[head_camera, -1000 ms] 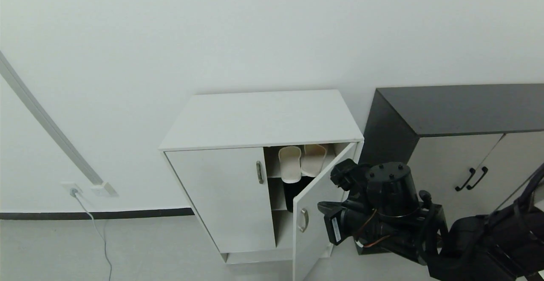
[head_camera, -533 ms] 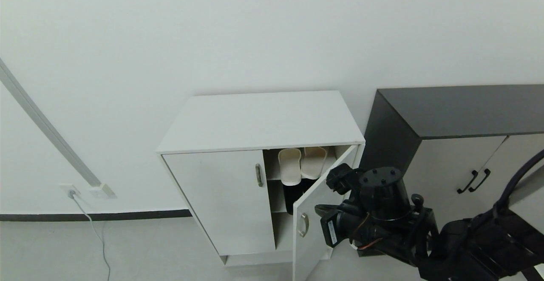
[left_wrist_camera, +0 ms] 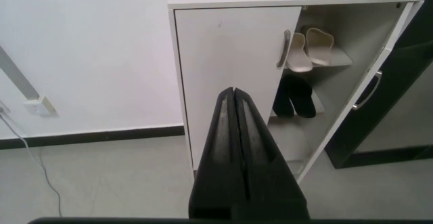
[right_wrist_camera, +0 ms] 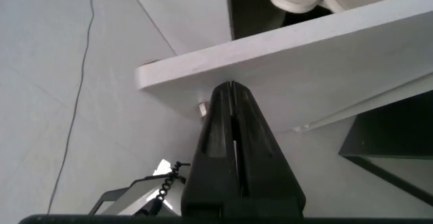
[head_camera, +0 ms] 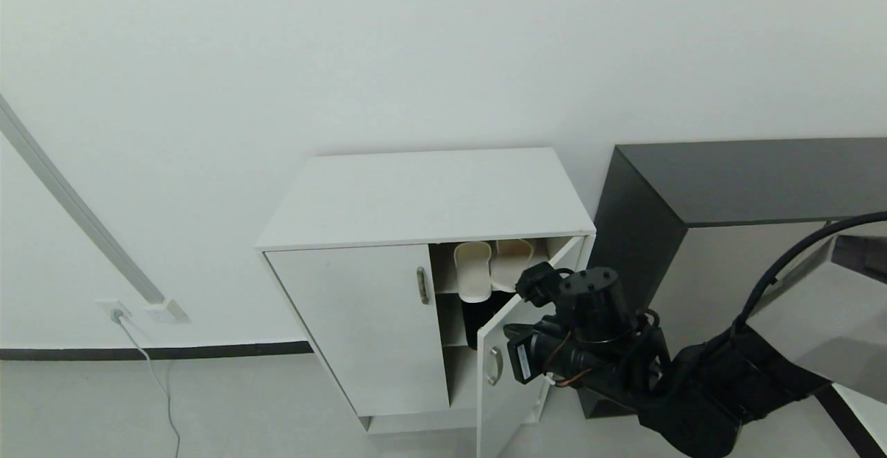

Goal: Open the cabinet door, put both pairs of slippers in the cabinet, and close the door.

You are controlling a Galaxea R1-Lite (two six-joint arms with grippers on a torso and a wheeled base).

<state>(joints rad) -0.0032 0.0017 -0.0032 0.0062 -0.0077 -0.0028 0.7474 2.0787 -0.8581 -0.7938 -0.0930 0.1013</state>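
The white cabinet (head_camera: 429,195) stands against the wall with its left door (head_camera: 360,326) shut and its right door (head_camera: 502,402) partly open. A cream pair of slippers (head_camera: 488,267) lies on the top shelf, and a black pair (left_wrist_camera: 298,97) on the shelf below. My right arm (head_camera: 582,333) is at the outer face of the open door. Its gripper (right_wrist_camera: 232,87) is shut, with the tip against the door panel (right_wrist_camera: 325,48). My left gripper (left_wrist_camera: 234,92) is shut on nothing and hangs well back from the cabinet front (left_wrist_camera: 230,61).
A dark cabinet (head_camera: 727,174) stands close on the right of the white one. A wall socket with a cable (head_camera: 118,314) and a grey conduit (head_camera: 76,215) are on the left. Bare floor (head_camera: 173,409) lies before the cabinet.
My right arm has moved left against the open door, and the door is about where it was. The head camera shifted slightly.
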